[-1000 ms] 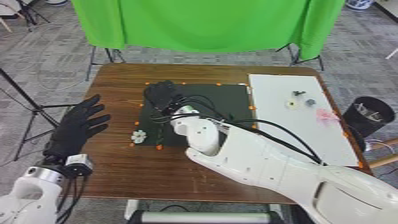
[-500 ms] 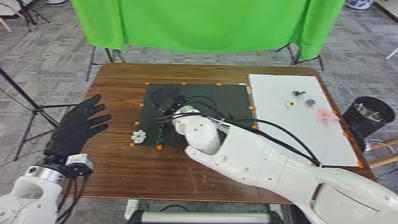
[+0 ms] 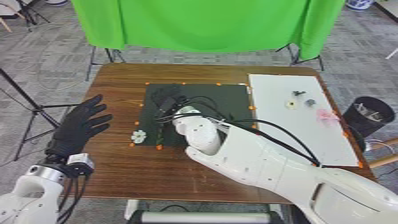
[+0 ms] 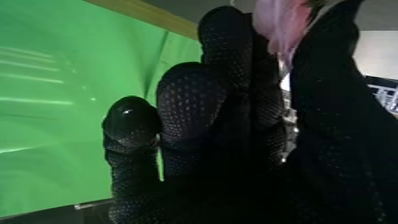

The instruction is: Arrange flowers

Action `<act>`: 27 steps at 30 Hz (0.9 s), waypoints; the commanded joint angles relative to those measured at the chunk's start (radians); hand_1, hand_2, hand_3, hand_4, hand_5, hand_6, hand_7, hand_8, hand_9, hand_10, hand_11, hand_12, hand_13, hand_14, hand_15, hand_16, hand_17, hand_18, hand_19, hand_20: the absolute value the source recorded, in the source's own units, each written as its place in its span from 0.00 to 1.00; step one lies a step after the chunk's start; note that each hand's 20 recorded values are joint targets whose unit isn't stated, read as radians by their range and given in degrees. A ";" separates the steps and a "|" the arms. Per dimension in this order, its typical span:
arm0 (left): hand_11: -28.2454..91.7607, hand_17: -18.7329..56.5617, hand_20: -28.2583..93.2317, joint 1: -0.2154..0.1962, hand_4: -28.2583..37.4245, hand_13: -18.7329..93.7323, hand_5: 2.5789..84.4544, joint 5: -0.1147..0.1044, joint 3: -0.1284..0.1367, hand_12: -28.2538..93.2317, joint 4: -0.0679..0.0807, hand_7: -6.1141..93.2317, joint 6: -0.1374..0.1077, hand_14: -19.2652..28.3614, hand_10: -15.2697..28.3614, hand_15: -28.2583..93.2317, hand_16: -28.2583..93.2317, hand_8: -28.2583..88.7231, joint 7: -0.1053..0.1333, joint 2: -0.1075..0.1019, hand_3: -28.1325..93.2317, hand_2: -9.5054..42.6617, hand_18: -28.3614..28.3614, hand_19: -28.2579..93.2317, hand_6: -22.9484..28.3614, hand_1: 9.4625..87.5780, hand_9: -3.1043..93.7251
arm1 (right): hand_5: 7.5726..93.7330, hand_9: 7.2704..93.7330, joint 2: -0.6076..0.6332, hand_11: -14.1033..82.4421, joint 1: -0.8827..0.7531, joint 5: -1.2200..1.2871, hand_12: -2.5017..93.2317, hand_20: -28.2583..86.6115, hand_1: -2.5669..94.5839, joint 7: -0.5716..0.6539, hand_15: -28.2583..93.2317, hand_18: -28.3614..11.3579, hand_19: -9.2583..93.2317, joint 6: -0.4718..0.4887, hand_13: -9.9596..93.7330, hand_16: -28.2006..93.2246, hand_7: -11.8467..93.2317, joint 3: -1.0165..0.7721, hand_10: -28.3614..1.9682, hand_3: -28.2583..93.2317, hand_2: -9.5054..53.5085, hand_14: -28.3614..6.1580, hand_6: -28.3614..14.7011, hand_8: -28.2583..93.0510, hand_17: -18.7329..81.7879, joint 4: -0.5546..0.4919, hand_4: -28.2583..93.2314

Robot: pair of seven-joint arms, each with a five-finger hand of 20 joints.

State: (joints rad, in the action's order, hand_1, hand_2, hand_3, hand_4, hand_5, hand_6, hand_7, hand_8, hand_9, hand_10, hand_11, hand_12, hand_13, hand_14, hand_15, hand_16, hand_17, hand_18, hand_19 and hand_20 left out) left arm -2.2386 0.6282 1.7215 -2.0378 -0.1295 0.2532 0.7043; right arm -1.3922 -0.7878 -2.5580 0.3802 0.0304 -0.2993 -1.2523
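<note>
Over the far left part of the dark mat (image 3: 226,107), the right hand (image 3: 166,95) is at the end of its arm in the head view. In the right wrist view, a pink flower (image 4: 279,22) sits between thumb and fingers of the right hand (image 4: 218,155), pinched there; its lower part is mostly hidden by the glove. A white flower (image 3: 139,136) lies at the mat's near left corner, beside a green stem (image 3: 160,134). The left hand (image 3: 75,127) is left of the mat, fingers straight.
On the white board (image 3: 298,135) at the right are another pink flower (image 3: 327,116), a pale yellow flower (image 3: 290,105) and small dark pieces (image 3: 310,102). A black bin (image 3: 369,116) stands beyond the table's right edge. Cables (image 3: 280,131) run along the right arm.
The right hand has shifted slightly over the far left part of the mat, with a small change in its angle. The left hand has stayed still.
</note>
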 commanded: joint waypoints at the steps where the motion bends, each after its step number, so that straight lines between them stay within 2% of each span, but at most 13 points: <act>1: 0.42 0.13 0.32 -0.002 0.06 0.33 0.25 0.003 -0.002 0.37 0.003 0.28 0.011 0.72 0.60 0.54 0.23 0.14 -0.010 0.005 0.80 0.13 0.90 0.62 0.49 0.20 0.23 | 0.72 0.84 -0.005 0.43 0.011 -0.016 0.32 0.66 0.39 0.019 0.79 0.19 0.99 -0.011 0.81 0.47 0.48 0.002 0.75 0.86 0.00 0.76 0.74 0.21 0.54 0.003 0.00; 4: 0.42 0.13 0.32 0.001 0.07 0.33 0.25 0.004 -0.004 0.37 0.002 0.28 0.010 0.72 0.60 0.54 0.23 0.14 -0.012 0.004 0.80 0.13 0.90 0.62 0.49 0.20 0.23 | 0.70 0.83 -0.003 0.45 0.011 -0.017 0.27 0.66 0.38 0.029 0.80 0.19 0.99 -0.015 0.81 0.47 0.46 0.001 0.73 0.87 0.00 0.76 0.74 0.20 0.54 0.000 0.00; 5: 0.42 0.13 0.32 0.000 0.07 0.33 0.25 0.002 -0.005 0.37 0.003 0.28 0.010 0.72 0.60 0.54 0.23 0.14 -0.006 0.002 0.80 0.13 0.90 0.62 0.49 0.20 0.23 | 0.70 0.82 -0.004 0.45 0.014 -0.020 0.27 0.66 0.37 0.024 0.80 0.19 0.99 -0.010 0.81 0.47 0.46 0.000 0.73 0.87 0.00 0.76 0.74 0.20 0.54 0.001 0.00; 6: 0.42 0.13 0.32 -0.001 0.07 0.33 0.25 0.004 -0.003 0.37 0.002 0.28 0.011 0.72 0.60 0.54 0.23 0.14 -0.011 0.006 0.80 0.13 0.90 0.62 0.49 0.20 0.23 | 0.70 0.82 -0.005 0.45 0.010 -0.022 0.27 0.67 0.37 0.025 0.80 0.19 0.99 -0.001 0.81 0.47 0.46 -0.006 0.72 0.87 0.00 0.76 0.74 0.20 0.54 -0.001 0.00; 9: 0.42 0.13 0.32 -0.005 0.07 0.33 0.25 0.002 -0.002 0.37 0.001 0.28 0.007 0.72 0.60 0.54 0.23 0.14 -0.007 0.004 0.80 0.13 0.90 0.62 0.49 0.20 0.23 | 0.67 0.79 0.001 0.45 0.005 -0.023 0.27 0.67 0.34 0.025 0.81 0.19 0.99 0.026 0.80 0.47 0.46 -0.018 0.70 0.90 0.00 0.75 0.74 0.10 0.53 -0.021 0.00; 12: 0.42 0.13 0.32 -0.014 0.07 0.33 0.25 0.000 0.003 0.37 -0.001 0.28 0.003 0.72 0.60 0.54 0.23 0.14 -0.004 0.005 0.80 0.13 0.90 0.62 0.49 0.20 0.23 | 0.64 0.74 0.000 0.46 -0.001 -0.034 0.27 0.67 0.33 0.018 0.82 0.19 0.99 0.046 0.78 0.47 0.46 -0.030 0.66 0.90 0.00 0.74 0.72 0.08 0.52 -0.033 0.00; 16: 0.43 0.13 0.32 -0.006 0.07 0.33 0.25 0.004 -0.001 0.37 0.002 0.28 0.011 0.72 0.60 0.54 0.23 0.14 -0.009 0.007 0.80 0.13 0.90 0.62 0.49 0.20 0.23 | 0.62 0.72 -0.002 0.48 -0.007 -0.021 0.27 0.68 0.33 0.016 0.83 0.19 0.99 0.065 0.76 0.47 0.46 -0.042 0.66 0.87 0.00 0.74 0.71 0.08 0.51 -0.037 0.00; 17: 0.42 0.13 0.32 -0.009 0.07 0.33 0.25 0.001 -0.001 0.37 0.001 0.28 0.008 0.72 0.60 0.54 0.23 0.14 -0.003 0.005 0.80 0.13 0.90 0.62 0.49 0.20 0.23 | 0.62 0.71 -0.003 0.48 -0.007 -0.013 0.27 0.68 0.35 0.018 0.83 0.19 0.99 0.063 0.76 0.47 0.46 -0.040 0.66 0.84 0.00 0.74 0.71 0.08 0.51 -0.037 0.00; 21: 0.43 0.13 0.32 -0.008 0.07 0.33 0.25 0.002 -0.001 0.37 0.002 0.28 0.008 0.72 0.60 0.54 0.23 0.14 -0.007 0.007 0.81 0.13 0.90 0.62 0.49 0.20 0.23 | 0.61 0.71 -0.002 0.48 -0.010 -0.004 0.27 0.68 0.43 0.021 0.83 0.19 0.99 0.061 0.76 0.46 0.46 -0.044 0.65 0.73 0.00 0.74 0.71 0.08 0.51 -0.040 0.00; 25: 0.43 0.13 0.32 -0.012 0.07 0.33 0.25 0.002 0.000 0.37 0.001 0.28 0.008 0.72 0.60 0.54 0.23 0.14 -0.004 0.008 0.81 0.13 0.90 0.62 0.49 0.20 0.23 | 0.61 0.71 -0.003 0.48 -0.014 0.015 0.27 0.68 0.43 0.029 0.83 0.19 0.99 0.050 0.76 0.46 0.46 -0.053 0.65 0.71 0.00 0.74 0.71 0.08 0.51 -0.049 0.00; 26: 0.43 0.13 0.32 -0.013 0.07 0.33 0.25 -0.005 -0.003 0.37 0.001 0.28 0.004 0.72 0.60 0.54 0.23 0.14 0.002 0.000 0.81 0.13 0.90 0.62 0.49 0.20 0.23 | 0.61 0.71 -0.001 0.48 -0.015 0.026 0.27 0.68 0.42 0.029 0.83 0.19 0.99 0.051 0.76 0.46 0.46 -0.057 0.65 0.71 0.00 0.74 0.71 0.08 0.51 -0.056 0.00; 27: 0.43 0.13 0.32 -0.014 0.07 0.33 0.25 -0.001 0.000 0.37 0.000 0.28 0.005 0.72 0.60 0.54 0.23 0.14 0.001 0.006 0.81 0.13 0.90 0.62 0.49 0.20 0.23 | 0.61 0.71 -0.001 0.48 -0.019 0.037 0.27 0.68 0.40 0.025 0.83 0.19 0.99 0.051 0.76 0.46 0.46 -0.069 0.64 0.72 0.00 0.74 0.71 0.08 0.51 -0.065 0.00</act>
State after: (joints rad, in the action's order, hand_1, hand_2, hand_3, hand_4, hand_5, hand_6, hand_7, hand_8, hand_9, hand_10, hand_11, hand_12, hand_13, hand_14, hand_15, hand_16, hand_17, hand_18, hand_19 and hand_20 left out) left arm -2.2389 0.6284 1.7196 -2.0367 -0.1283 0.2523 0.7053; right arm -1.3909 -0.8006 -2.5558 0.3984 0.0905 -0.3386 -1.2842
